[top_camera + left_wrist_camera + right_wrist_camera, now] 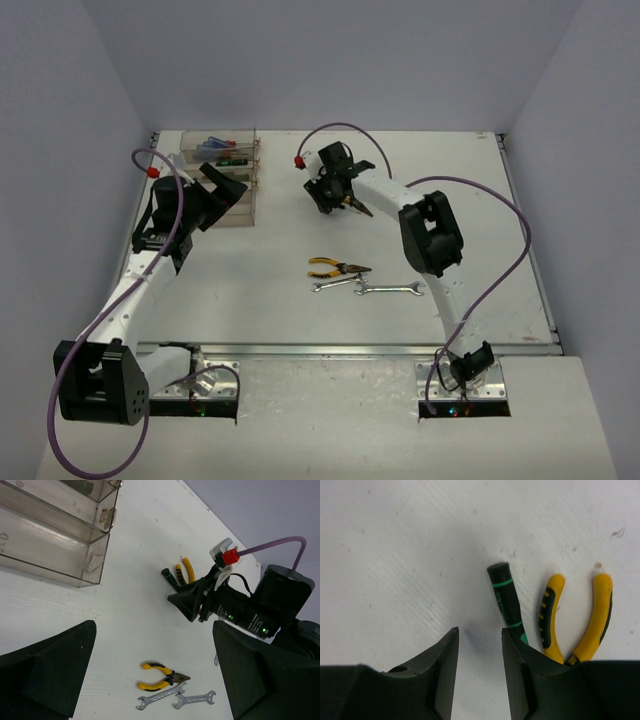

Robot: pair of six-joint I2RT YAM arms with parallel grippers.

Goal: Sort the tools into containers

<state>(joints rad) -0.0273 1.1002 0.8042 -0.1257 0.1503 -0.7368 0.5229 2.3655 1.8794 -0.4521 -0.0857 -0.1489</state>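
The clear bins point(235, 205) stand at the far left and hold blue, red and black-green screwdrivers point(215, 146); the bins also show in the left wrist view point(60, 535). My left gripper point(228, 188) is wide open and empty beside them point(154, 626). My right gripper point(330, 190) is open and empty, low over the table point(479, 636). A black-green screwdriver point(506, 602) lies just beside its right finger point(517, 665), with yellow pliers point(576, 617) further right. A second pair of yellow pliers point(337, 267) and two silver wrenches point(335, 284) point(389, 290) lie mid-table.
The white table point(250, 300) is walled in by grey panels. The right arm's elbow point(432, 232) rises above the wrenches. Purple cables loop over both arms. A silver sliver point(216, 659) shows beside my left gripper's right finger.
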